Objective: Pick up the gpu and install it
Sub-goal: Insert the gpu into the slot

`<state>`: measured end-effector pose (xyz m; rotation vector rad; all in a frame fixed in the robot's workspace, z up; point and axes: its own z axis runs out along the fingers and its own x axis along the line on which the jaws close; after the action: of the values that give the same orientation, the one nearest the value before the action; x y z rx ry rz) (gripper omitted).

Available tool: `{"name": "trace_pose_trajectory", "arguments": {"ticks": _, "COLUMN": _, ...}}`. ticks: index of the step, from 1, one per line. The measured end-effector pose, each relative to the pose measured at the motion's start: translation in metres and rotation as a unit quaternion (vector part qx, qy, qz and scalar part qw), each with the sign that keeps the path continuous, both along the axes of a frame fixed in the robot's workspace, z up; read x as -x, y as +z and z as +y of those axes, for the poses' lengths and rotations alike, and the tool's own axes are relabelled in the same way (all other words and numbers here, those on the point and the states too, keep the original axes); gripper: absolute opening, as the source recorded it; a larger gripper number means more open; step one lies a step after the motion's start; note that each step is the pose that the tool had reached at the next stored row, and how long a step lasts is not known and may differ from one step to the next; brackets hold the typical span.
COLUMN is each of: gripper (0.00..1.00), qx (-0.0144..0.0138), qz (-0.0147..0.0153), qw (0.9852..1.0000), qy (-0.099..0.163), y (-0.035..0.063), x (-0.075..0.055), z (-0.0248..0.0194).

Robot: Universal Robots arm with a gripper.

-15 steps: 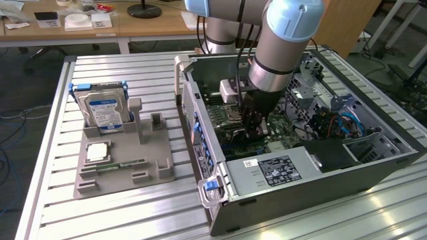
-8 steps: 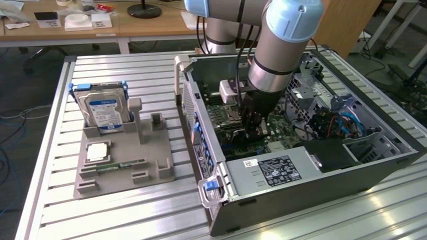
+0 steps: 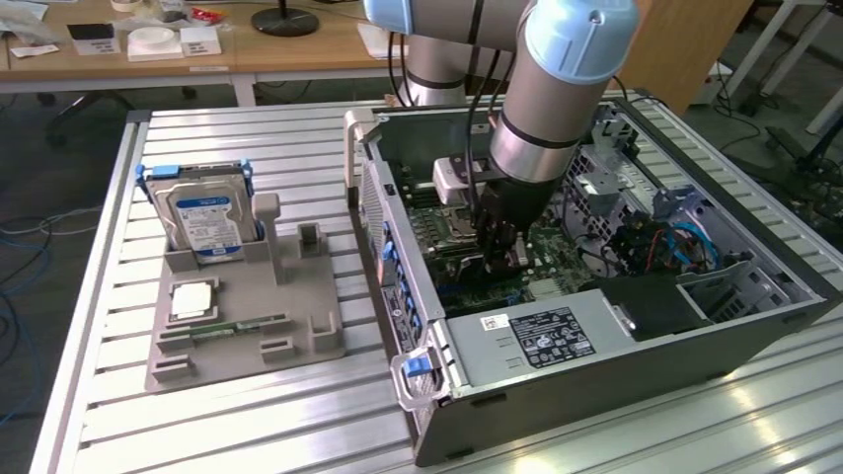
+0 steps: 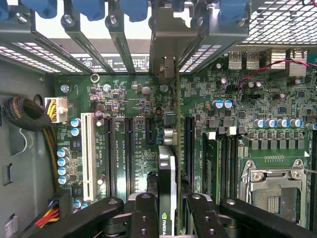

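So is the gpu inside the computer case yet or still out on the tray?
Inside. The gpu stands on edge between the gripper fingers, above the motherboard slots.

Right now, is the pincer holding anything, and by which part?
Yes: the pincer grips the gpu edge-on by its upper edge, over the motherboard slots inside the computer case.

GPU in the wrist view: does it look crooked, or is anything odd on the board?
Nothing stands out. The gpu is held edge-on in the gripper, parallel to the motherboard slots, bracket toward the rear openings. No loose or damaged parts visible.
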<state>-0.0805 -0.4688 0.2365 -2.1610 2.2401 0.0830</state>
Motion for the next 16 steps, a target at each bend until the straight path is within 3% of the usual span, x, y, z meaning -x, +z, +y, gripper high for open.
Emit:
{"name": "trace_pose_trajectory", "arguments": {"ticks": 4, "gripper": 0.28, "qx": -0.0007, "qz": -0.0003, "qw": 1.0000, "qy": 0.000, "y": -0.0006, "x": 0.0001, "z": 0.0003}}
{"name": "trace_pose_trajectory", "arguments": {"ticks": 7, "gripper": 0.40, "qx": -0.0001, "qz": 0.0000, "qw": 1.0000, "qy": 0.000, "y": -0.0001, "x": 0.0000, "z": 0.0000}}
{"name": "trace_pose_trajectory", "arguments": {"ticks": 16, "gripper": 0.40, "qx": 0.0002, "qz": 0.0000, "qw": 1.0000, "qy": 0.000, "y": 0.0088, "x": 0.0000, "z": 0.0003}}
